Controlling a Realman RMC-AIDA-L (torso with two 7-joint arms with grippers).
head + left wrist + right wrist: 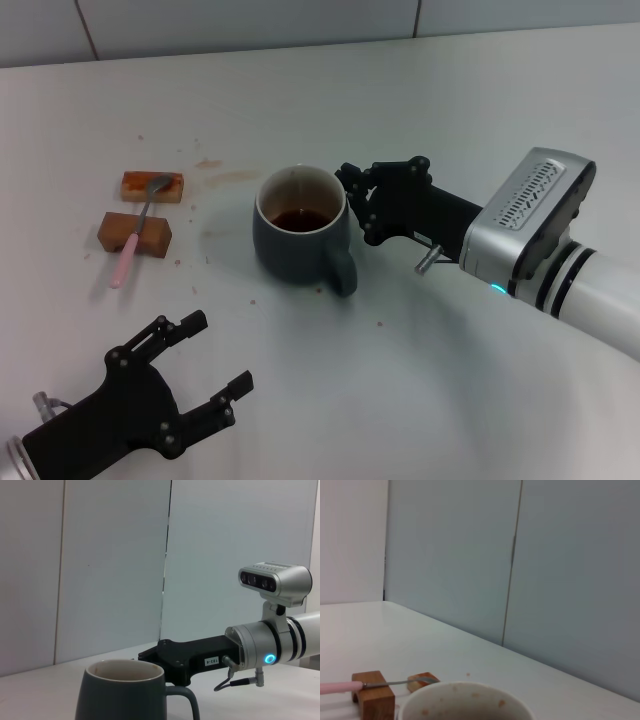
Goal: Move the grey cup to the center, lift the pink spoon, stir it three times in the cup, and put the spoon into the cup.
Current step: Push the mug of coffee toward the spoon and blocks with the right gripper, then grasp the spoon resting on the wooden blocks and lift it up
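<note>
Blue-grey glaze covers the rounded outside of the grey cup, while its inside is white and speckled with brown near the rim. Its loop handle curves off the side nearest the robot's right arm. A shallow pool of dark brown liquid lies in the bottom, and nothing else is in the cup. It stands upright on the white table, about midway across the head view.

Taking the cup as landmark: the right gripper is just beside its rim on the right-arm side, the black fingers close against the cup wall. They are nearly closed together.

To the cup's other side, well apart from it, two brown wooden blocks sit on the table. The pink spoon is laid across them, pale pink handle over the nearer block, grey metal bowl resting on the farther one.

The left gripper hovers nearer the robot than the cup, apart from it, its jaws spread wide around nothing.
</note>
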